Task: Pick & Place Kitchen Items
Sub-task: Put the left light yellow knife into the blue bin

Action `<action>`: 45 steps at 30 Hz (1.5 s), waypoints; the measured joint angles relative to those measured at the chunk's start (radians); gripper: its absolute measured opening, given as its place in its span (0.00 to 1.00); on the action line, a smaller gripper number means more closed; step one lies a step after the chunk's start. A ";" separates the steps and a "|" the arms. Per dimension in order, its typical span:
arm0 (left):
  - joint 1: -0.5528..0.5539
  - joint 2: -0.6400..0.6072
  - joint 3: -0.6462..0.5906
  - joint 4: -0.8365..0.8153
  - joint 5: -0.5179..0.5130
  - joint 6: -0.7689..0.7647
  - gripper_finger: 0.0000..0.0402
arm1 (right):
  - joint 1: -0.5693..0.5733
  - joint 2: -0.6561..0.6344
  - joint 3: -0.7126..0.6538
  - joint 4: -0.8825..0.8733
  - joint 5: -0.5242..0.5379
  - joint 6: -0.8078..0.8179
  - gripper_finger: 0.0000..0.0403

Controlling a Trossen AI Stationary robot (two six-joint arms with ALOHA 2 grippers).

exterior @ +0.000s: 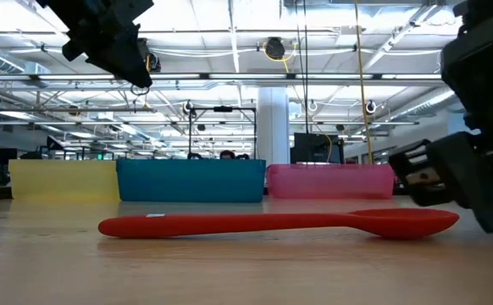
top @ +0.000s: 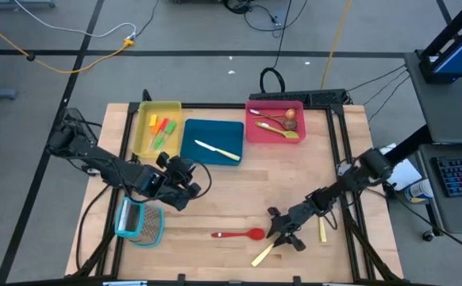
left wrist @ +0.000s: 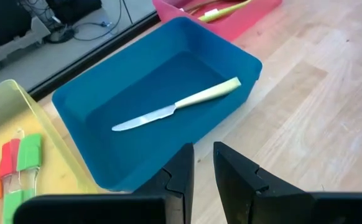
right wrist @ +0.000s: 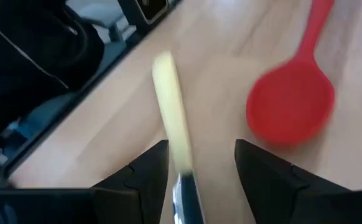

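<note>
The right hand (top: 281,230) sits low at the near right of the table (top: 247,183), its fingers (right wrist: 265,171) partly open with a cream-handled knife (right wrist: 175,134) lying on the wood between them; whether the fingers touch the knife I cannot tell. Just to its left lies a red spoon (top: 239,234), flat on the table, bowl toward the hand. A second cream utensil (top: 322,229) lies just right of that arm.

The left hand (top: 185,187) hovers over the middle left of the table, its fingers (left wrist: 234,168) close together with a narrow gap and nothing in them. Near left of it a light-blue-framed grater (top: 139,222) lies flat.

Along the far edge stand three trays side by side. The yellow tray (top: 143,137) on the left holds small coloured spatulas (top: 161,129), the blue tray (top: 191,151) in the middle holds one knife (top: 217,150), and the red tray (top: 256,135) on the right holds spoons (top: 277,125).
</note>
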 joint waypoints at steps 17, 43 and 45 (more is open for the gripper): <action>0.000 0.000 0.000 -0.002 0.003 0.061 0.17 | 0.027 0.099 0.130 -0.053 0.012 -0.202 0.43; 0.025 0.000 0.000 -0.001 0.001 0.126 0.17 | 0.025 0.083 0.132 -0.197 0.181 -0.207 0.10; 0.032 0.000 0.000 -0.001 0.001 0.137 0.17 | 0.025 0.070 0.132 -0.209 0.180 -0.207 0.10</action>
